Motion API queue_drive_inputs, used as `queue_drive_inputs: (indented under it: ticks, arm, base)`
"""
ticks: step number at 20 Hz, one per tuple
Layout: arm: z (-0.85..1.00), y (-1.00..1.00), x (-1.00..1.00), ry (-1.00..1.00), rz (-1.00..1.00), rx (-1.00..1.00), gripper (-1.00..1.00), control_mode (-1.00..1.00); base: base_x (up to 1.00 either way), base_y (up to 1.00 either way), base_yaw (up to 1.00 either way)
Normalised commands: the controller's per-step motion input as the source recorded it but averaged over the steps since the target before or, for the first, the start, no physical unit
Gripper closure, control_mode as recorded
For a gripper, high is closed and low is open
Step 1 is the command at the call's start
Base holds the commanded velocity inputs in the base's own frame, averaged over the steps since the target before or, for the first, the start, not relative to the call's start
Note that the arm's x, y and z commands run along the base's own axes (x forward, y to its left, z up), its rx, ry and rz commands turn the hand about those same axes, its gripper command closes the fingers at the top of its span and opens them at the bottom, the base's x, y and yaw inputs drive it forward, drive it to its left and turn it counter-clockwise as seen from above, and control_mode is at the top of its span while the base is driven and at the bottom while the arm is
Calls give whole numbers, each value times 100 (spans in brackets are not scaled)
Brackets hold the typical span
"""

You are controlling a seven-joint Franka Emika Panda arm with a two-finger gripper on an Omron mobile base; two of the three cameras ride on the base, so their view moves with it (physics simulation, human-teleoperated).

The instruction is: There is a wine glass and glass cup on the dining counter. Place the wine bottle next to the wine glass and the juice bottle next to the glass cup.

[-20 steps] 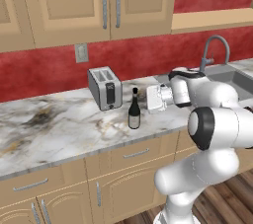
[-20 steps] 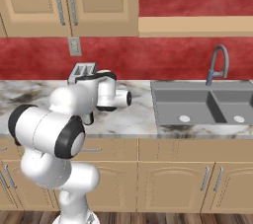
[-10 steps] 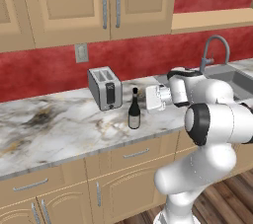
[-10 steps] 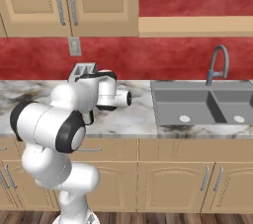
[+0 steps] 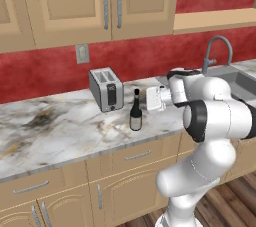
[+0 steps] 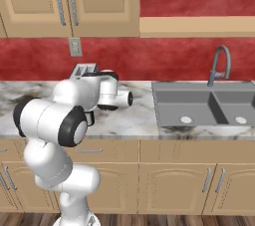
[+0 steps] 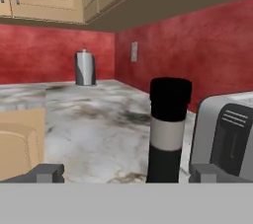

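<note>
The wine bottle (image 5: pixel 135 113), slim and dark with a long neck, stands upright on the marble worktop in front of the toaster. My gripper (image 5: pixel 146 102) hovers just right of the bottle at neck height, pointing at it. In the hand view the bottle's neck and cap (image 7: pixel 169 128) rise straight ahead. The gripper (image 7: pixel 127 173) is open, its fingertips (image 7: pixel 47 172) set wide on either side, and nothing is gripped. The wine glass, the glass cup, the juice bottle and the dining counter are out of view.
A steel toaster (image 5: pixel 106 89) stands close behind the bottle and sits at the right of the hand view (image 7: pixel 228 134). A sink with a faucet (image 5: pixel 218 51) lies to the right. A steel canister (image 7: pixel 85 68) stands in the far corner under the wall cabinets.
The hand has crept a little to the left, closer to the wine bottle. The bottle has not moved and the jaws stay open.
</note>
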Motion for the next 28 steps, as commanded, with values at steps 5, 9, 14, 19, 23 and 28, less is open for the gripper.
queue_drive_inputs:
  ticks: [5, 9, 14, 19, 23, 28]
  arm:
    - [-9, -1, 20, 4, 0, 0, -100, -100]
    - [-12, -2, 22, 5, 0, 0, -100, -100]
    - [-13, -2, 21, 4, 0, 0, -100, -100]
    - [-11, 0, 20, 1, 0, 0, -100, -100]
    - [-7, 4, 4, 0, 0, 0, -100, -100]
    - [-4, 14, 0, 0, 0, 0, -100, -100]
  base:
    - [0, 0, 0]
    - [0, 0, 0]
    - [0, 0, 0]
    - [0, 0, 0]
    - [0, 0, 0]
    - [0, 0, 0]
